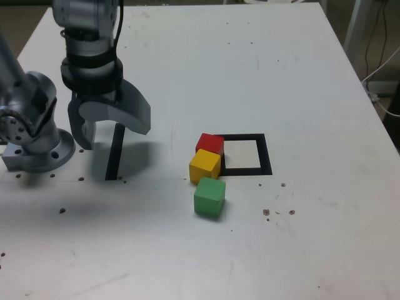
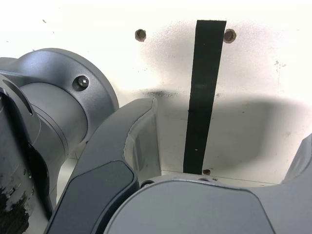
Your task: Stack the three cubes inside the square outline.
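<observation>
In the exterior view we see the gripper (image 1: 115, 132) released, its jaws spread wide with nothing between them, above the worktop (image 1: 312, 225) and near the black tape strip (image 1: 116, 152). We find the red cube (image 1: 210, 144) at the left side of the square outline (image 1: 265, 154), as the exterior view shows it. We note the yellow cube (image 1: 205, 166) just beside the red one, and the green cube (image 1: 209, 197) nearest the camera.

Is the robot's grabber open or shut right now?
Open: the gripper has its jaws spread wide apart, and only bare table and a black strip show between them.
</observation>
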You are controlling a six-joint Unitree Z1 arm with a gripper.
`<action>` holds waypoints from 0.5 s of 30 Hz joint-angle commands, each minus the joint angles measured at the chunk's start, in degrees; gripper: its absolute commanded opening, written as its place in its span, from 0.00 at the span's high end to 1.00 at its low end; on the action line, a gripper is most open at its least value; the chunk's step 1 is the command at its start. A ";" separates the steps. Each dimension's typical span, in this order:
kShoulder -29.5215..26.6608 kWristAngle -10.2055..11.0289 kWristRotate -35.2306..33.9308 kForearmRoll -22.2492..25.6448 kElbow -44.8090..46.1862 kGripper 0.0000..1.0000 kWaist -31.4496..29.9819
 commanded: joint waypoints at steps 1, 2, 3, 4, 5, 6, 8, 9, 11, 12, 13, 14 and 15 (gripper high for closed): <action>-0.18 0.13 -0.07 -0.11 -0.03 0.01 0.10; -0.17 0.13 -0.07 -0.11 -0.03 0.01 0.10; -0.16 0.14 -0.07 -0.11 -0.03 0.01 0.10; -0.15 0.14 -0.08 -0.11 -0.03 0.01 0.10; -0.13 0.14 -0.08 -0.11 -0.05 0.01 0.10; -0.12 0.14 -0.08 -0.11 -0.06 0.01 0.10; -0.10 0.17 -0.07 -0.11 -0.08 0.01 0.10; -0.10 0.18 -0.07 -0.11 -0.10 0.01 0.10; -0.10 0.21 -0.07 -0.11 -0.16 0.01 0.10; -0.09 0.21 -0.07 -0.11 -0.22 0.01 0.10; -0.07 0.22 -0.07 -0.11 -0.28 0.01 0.10; -0.06 0.23 -0.08 -0.11 -0.37 0.01 0.10; -0.03 0.25 -0.07 -0.11 -0.44 0.01 0.10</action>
